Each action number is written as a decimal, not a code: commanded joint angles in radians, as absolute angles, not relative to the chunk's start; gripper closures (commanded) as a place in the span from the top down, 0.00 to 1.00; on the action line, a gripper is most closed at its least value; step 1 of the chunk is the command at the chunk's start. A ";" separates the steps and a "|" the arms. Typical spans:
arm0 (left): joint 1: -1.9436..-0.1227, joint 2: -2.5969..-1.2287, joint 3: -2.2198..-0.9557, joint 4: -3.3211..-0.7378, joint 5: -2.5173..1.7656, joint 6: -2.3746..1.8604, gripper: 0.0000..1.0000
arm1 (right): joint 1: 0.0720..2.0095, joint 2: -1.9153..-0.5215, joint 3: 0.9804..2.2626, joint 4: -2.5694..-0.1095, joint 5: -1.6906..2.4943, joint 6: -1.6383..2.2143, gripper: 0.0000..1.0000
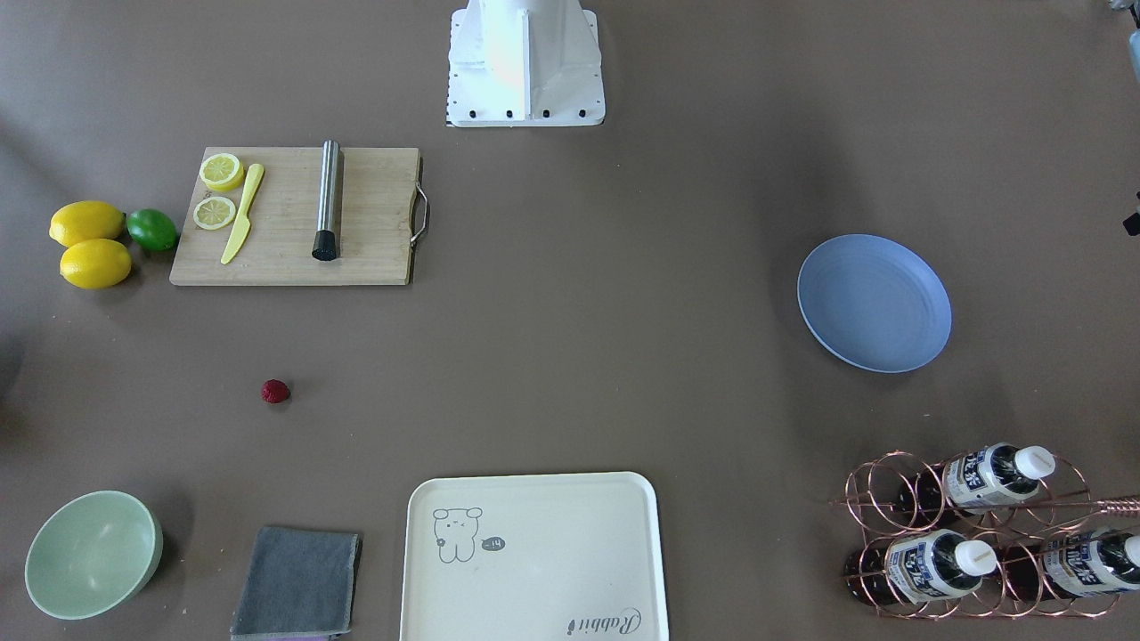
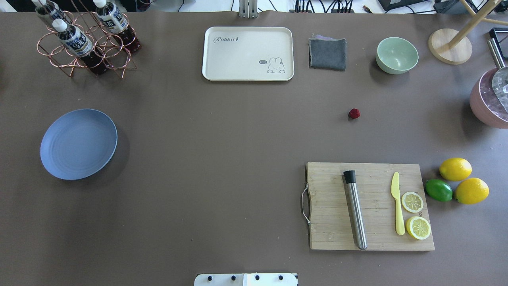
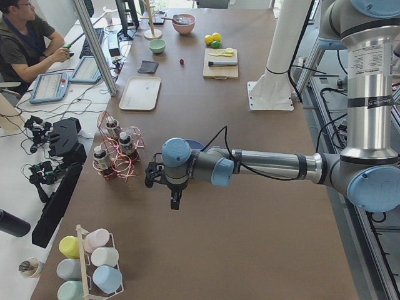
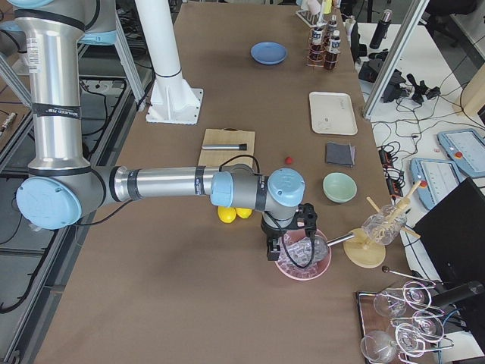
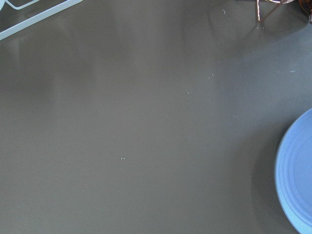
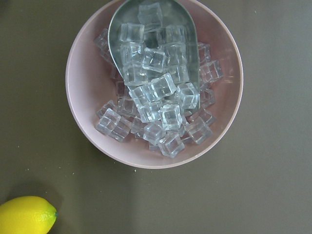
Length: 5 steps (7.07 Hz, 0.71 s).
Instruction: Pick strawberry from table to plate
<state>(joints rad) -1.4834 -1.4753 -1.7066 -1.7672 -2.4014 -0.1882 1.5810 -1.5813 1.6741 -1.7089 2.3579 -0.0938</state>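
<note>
— As we start with the matte grey-brown table (image 2: 222, 159), what lies on it?
— Toward its right end, a rectangular wooden board (image 2: 329, 206); at the operators' edge, a smooth cream tray (image 2: 248, 53).
— And the plate (image 2: 78, 143)?
— Round, shallow, light-blue, faintly ringed, near the left end.
— The grippers?
— We see the left gripper (image 3: 175, 201) above the table near the plate, and the right gripper (image 4: 271, 252) over a pink bowl (image 6: 80, 97) of ice cubes. Both are parted wide.
— The strawberry (image 2: 354, 113)?
— Tiny, bumpy, dark-red, on the table between the board and a pale-green bowl (image 2: 397, 55), well apart from the plate.
</note>
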 commanded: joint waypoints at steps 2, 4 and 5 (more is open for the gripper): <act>-1.483 -1.476 -1.715 -1.772 -2.421 -0.190 0.98 | 1.569 -1.580 1.693 -1.709 2.358 -0.094 1.00; -1.456 -1.488 -1.736 -1.807 -2.421 -0.278 0.97 | 1.546 -1.582 1.715 -1.710 2.359 -0.091 1.00; -1.362 -1.488 -1.752 -1.891 -2.415 -0.395 0.97 | 1.546 -1.583 1.718 -1.709 2.367 -0.091 1.00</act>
